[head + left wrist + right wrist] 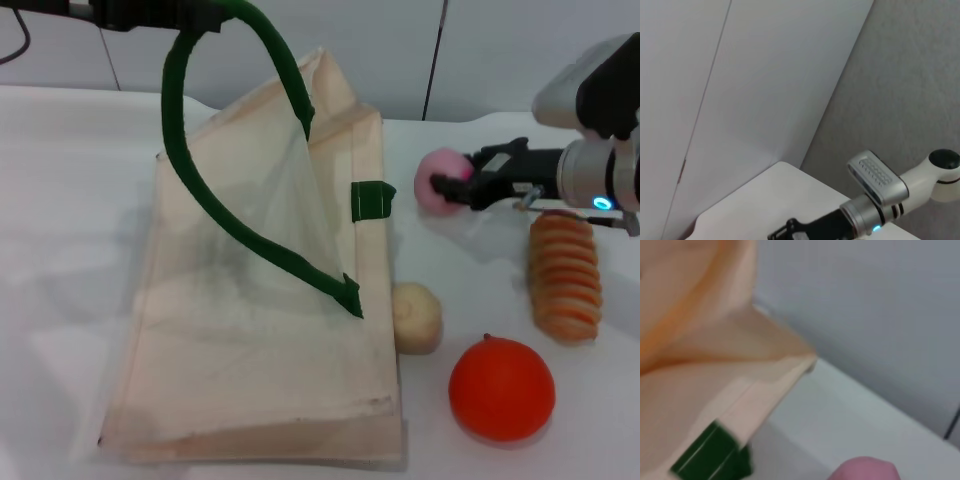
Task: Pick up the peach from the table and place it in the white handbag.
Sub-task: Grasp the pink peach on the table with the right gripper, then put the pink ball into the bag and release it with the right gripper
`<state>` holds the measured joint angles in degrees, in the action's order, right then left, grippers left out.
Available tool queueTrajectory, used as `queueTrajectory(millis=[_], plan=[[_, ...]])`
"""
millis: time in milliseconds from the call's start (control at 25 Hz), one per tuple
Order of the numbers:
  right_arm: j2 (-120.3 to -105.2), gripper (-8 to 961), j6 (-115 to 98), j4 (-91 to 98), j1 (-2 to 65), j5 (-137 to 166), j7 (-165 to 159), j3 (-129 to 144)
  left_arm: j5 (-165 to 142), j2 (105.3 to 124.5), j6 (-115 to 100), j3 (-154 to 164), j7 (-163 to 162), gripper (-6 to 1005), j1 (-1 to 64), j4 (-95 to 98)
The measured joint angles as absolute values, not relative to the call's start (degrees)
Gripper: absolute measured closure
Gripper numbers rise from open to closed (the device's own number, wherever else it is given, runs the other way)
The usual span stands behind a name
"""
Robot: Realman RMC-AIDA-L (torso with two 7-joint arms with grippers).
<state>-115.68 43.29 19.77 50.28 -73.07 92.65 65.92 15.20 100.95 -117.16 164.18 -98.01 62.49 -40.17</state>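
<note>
1. Your right hand (452, 185) comes in from the right of the head view, its dark fingers (490, 158) pointing toward the bag and closed round the peach (438, 180).
2. The peach is held just above the counter (60, 180), beside the bag's right edge and level with the short green strap tab (372, 198). It is round, so it has no long axis you can read; a sliver of its pink top also shows in the right wrist view (866, 469).
3. The white handbag (250, 330) lies flat on the counter with its long axis running from the near edge toward the far wall, mouth along the right side.
4. One green handle (215, 170) is lifted into a tall loop, pulling the upper cloth layer up into a tent, so the mouth gapes toward the far right.
5. Your left hand (150, 12) sits at the top of the head view, right where the handle loop peaks. You cannot tell how its fingers stand, as the frame edge cuts them off.
6. Near the bag's right side rests a cream-yellow ball (416, 317), touching or nearly touching the cloth.
7. An orange-red fruit (501, 389) sits nearer you, and a ridged orange spiral piece (566, 277) lies beyond it, under the right arm.
</note>
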Motion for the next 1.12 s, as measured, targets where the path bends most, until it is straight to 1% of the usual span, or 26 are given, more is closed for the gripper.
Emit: queueTrajectory(millis=[240,440,520,760,880,1120], plan=[[-115.55,504,38.8,22.6,48.09,-81.39,92.65,65.41,15.2,100.9,-117.16,164.18,-97.95,773,62.49,-40.17],[-115.37,516,41.49,25.89,45.2,-83.38,92.64,62.38,15.2,100.89,-117.16,164.18,-97.92,770,62.49,-40.16],[-115.31,516,42.87,25.99,45.03,-83.39,92.66,61.71,15.2,100.89,-117.17,164.18,-97.91,769,62.47,-40.17],[-113.79,515,58.49,25.91,44.15,-82.84,95.29,60.28,15.2,100.81,-117.16,164.18,-97.92,765,62.43,-40.27],[-113.93,518,59.98,25.77,44.15,-82.36,95.92,60.69,15.2,100.78,-117.16,164.18,-97.96,763,62.45,-40.3],[-114.92,524,64.22,26.05,45.81,-79.37,96.9,62.66,15.2,100.57,-117.16,164.18,-98.03,760,63.28,-40.49]])
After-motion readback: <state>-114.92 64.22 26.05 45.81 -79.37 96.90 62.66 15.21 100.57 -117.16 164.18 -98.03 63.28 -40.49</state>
